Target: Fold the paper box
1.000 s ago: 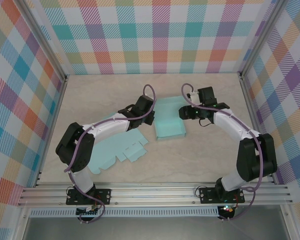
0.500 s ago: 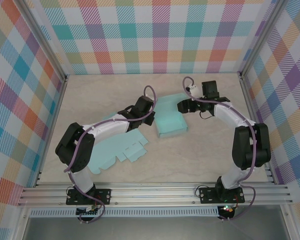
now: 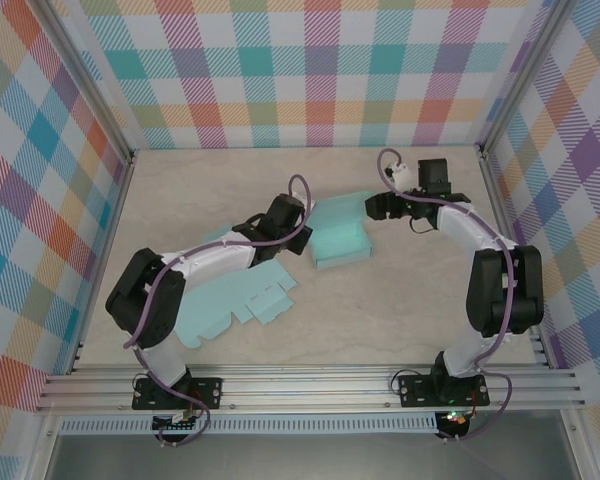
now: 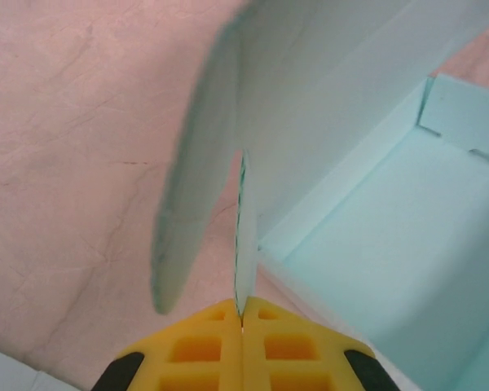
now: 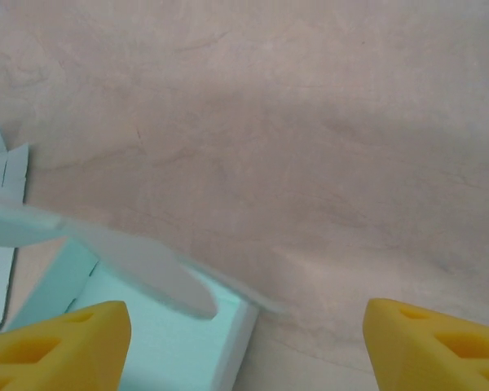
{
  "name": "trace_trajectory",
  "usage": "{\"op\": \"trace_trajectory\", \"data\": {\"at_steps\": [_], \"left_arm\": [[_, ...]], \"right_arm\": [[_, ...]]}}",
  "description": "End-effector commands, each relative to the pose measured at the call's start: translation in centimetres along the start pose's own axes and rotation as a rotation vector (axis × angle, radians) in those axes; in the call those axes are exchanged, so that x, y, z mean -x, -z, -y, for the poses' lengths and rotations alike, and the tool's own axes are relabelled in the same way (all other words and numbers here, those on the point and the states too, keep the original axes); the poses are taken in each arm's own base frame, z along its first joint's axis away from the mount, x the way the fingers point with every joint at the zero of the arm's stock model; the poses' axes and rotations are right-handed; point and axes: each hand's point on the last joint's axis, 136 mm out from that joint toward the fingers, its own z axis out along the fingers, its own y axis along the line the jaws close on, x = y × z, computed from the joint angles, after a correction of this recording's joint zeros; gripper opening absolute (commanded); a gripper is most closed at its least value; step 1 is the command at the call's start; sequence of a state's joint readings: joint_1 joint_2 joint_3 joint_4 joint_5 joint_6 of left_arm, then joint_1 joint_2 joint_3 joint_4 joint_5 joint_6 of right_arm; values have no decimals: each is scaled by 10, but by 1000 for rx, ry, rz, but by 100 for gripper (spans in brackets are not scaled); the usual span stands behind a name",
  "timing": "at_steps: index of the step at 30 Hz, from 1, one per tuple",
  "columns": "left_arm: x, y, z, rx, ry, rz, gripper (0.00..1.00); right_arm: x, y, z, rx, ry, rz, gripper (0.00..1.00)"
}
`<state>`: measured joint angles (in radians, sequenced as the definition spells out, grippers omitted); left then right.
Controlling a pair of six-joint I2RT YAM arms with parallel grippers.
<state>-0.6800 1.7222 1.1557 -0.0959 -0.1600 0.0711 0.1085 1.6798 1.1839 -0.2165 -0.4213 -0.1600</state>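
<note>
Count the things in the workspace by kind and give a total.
Partly folded teal paper box: 1
Flat teal box sheet: 1
Pincers: 2, left pincer and right pincer
Total: 4

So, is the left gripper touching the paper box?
Touching. The left wrist view shows the left gripper pinched shut on a flap of the paper box.
</note>
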Motion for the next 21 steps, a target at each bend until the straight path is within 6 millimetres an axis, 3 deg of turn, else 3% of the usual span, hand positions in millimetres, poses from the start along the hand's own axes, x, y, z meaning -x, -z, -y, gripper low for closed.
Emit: {"op": "trace_trajectory", "data": {"at_steps": [1, 10, 15, 21], "left_arm": [[17, 16, 3, -44, -33, 74, 0], [26, 20, 8, -76, -48, 99, 0], [22, 16, 12, -95, -65, 86, 0], [15, 21, 20, -150, -120, 79, 0]], "right_arm": [[11, 7, -15, 81, 102, 61, 76], [-3, 5, -32, 179, 126, 75, 71], [0, -1, -20, 126, 127, 77, 71], [6, -5, -9, 84, 173, 103, 81]]}}
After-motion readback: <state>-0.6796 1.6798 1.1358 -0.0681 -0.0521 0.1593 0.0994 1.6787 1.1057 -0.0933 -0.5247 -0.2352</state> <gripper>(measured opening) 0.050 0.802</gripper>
